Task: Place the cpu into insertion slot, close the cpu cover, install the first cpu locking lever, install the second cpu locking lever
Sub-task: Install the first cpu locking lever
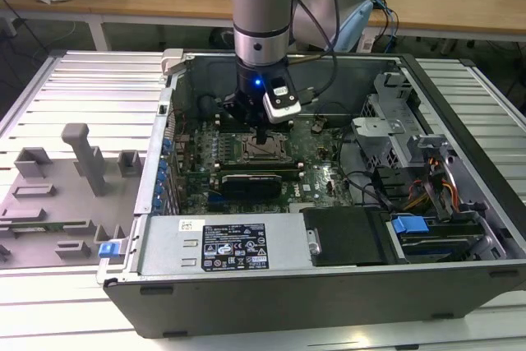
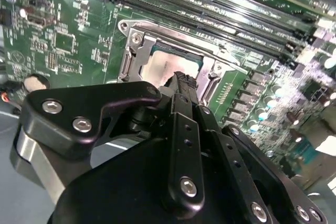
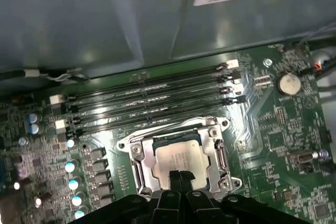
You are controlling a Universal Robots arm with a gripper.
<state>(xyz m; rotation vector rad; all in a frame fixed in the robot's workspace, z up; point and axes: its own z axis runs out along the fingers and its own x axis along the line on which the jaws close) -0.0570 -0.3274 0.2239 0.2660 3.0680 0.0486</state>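
Exterior view: my jaws (image 1: 260,132) hang straight down inside the open computer case (image 1: 460,113), right over the insertion slot (image 1: 261,150) in the middle of the motherboard (image 1: 320,166). The case sits on a slatted metal table (image 1: 90,88). Grey holders (image 1: 82,154) stand on the table at the exterior view's left, well apart from the work.

Second wrist view: jaws (image 2: 184,80) narrow, fingers pressed together, nothing between them as far as I can see. The tips sit at the edge of the cpu cover (image 2: 137,56). The cpu (image 2: 160,66) lies flat in the slot, silver top showing through the cover's window.

First wrist view: cpu (image 3: 180,157) is seated in the insertion slot (image 3: 181,158), and the cpu cover (image 3: 143,156) looks folded down around it (frame lies flat on all visible sides). Jaws (image 3: 179,176) are closed, tips right at the chip's near edge, touching or just above; I can't tell which. Memory slots (image 3: 152,103) lie beyond.

Progress, my read: chip placement done, cover seemingly shut. Levers: thin metal bars run along the frame edges, but whether either is latched I can't tell.
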